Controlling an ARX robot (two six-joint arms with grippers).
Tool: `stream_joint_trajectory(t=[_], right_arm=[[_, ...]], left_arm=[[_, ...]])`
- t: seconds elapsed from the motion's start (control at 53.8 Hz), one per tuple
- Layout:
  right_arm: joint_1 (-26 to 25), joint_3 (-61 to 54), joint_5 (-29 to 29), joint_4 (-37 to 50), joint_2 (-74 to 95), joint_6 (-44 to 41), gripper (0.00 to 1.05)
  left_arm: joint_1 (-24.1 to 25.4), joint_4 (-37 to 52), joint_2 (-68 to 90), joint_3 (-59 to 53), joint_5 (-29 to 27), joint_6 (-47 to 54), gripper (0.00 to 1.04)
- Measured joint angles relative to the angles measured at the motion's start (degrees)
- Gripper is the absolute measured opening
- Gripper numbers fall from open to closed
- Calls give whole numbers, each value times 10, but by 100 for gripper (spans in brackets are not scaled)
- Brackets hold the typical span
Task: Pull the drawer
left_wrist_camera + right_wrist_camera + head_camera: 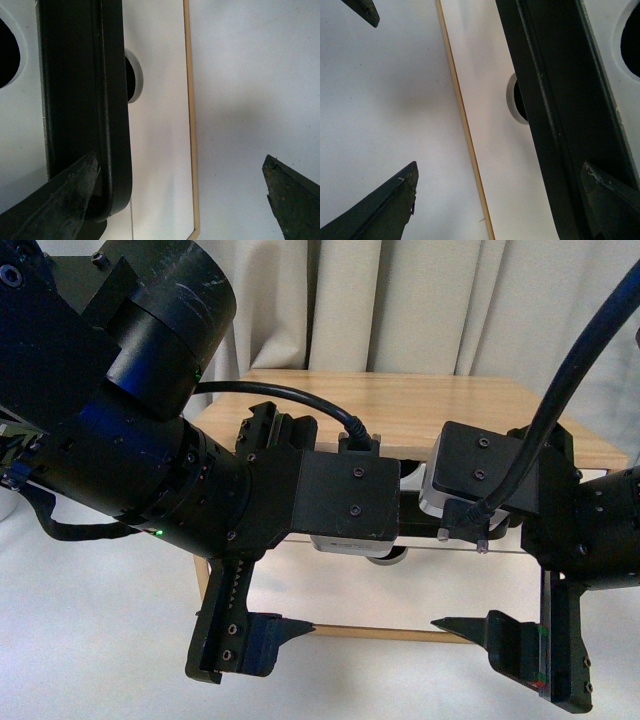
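The left end effector [180,165] and right end effector [500,167] are both released. We judge that each straddles the handle [85,100] for an even two-point pull. The drawer [155,150] sits mid-frame in the front view, beneath the worktop [400,400].

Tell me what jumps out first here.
The left arm and right arm fill the front view, hiding part of the wooden top. In both wrist views the black bar handle of the white drawer looms close, partly covering a semicircular notch, with the left gripper and right gripper open beside it.
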Motion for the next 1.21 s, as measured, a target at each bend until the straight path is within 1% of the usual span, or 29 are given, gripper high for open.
stream_joint_trajectory(t=[0.13, 0.52, 0.911, 1.208], right_arm=[[3, 0, 0, 7, 8, 6, 96], [5, 12, -9, -27, 12, 10, 96], [10, 3, -23, -50, -7, 8, 96], [17, -17, -33, -101, -46, -12, 96]], left_arm=[[0, 8, 0, -5, 0, 1, 98], [-7, 0, 0, -9, -10, 18, 98], [-7, -20, -17, -26, 1, 36, 98], [-4, -43, -49, -56, 10, 61, 99]])
